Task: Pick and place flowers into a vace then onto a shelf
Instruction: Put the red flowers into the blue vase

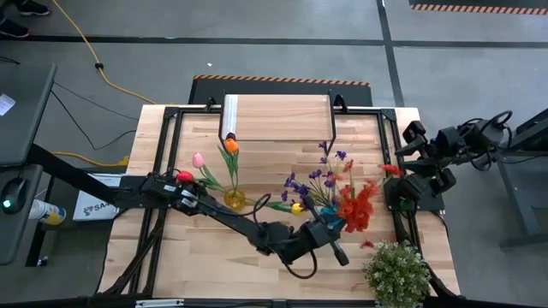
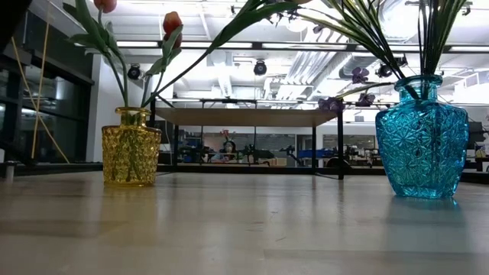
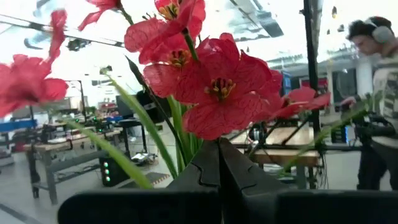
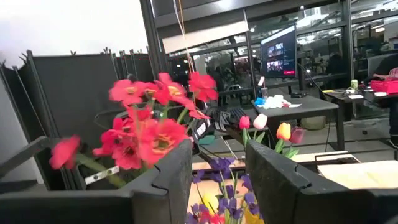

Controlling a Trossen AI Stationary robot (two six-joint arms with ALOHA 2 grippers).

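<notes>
We inspect a workshop floor of grey concrete, with a butcher-block table (image 1: 274,248) framed by black rails. At the far middle of the table stands the shelf (image 1: 278,118), its light plank top bare and a white strip along its left short edge.

A yellow vase (image 1: 235,198) sits left of centre, holding pink and orange tulips (image 1: 229,147) that lean toward the shelf. A blue vase (image 2: 421,137) stands right of centre, holding purple sprays (image 1: 321,175) and red blossom sprays (image 1: 358,205); one yellow tulip (image 1: 296,207) lies at its left side. A bushy potted plant (image 1: 396,272) occupies the near right corner.

The left arm reaches across the near part of the table, its claw (image 1: 330,229) just beside the blue vase on the near side. In the left wrist view the claw's fingers (image 3: 219,171) meet with no gap, directly below the red blossoms; we cannot tell whether a stem is pinched between them.

The right arm hangs at the right table edge. Its claw (image 4: 217,168) stands narrowly parted, holding a red blossom spray.
</notes>
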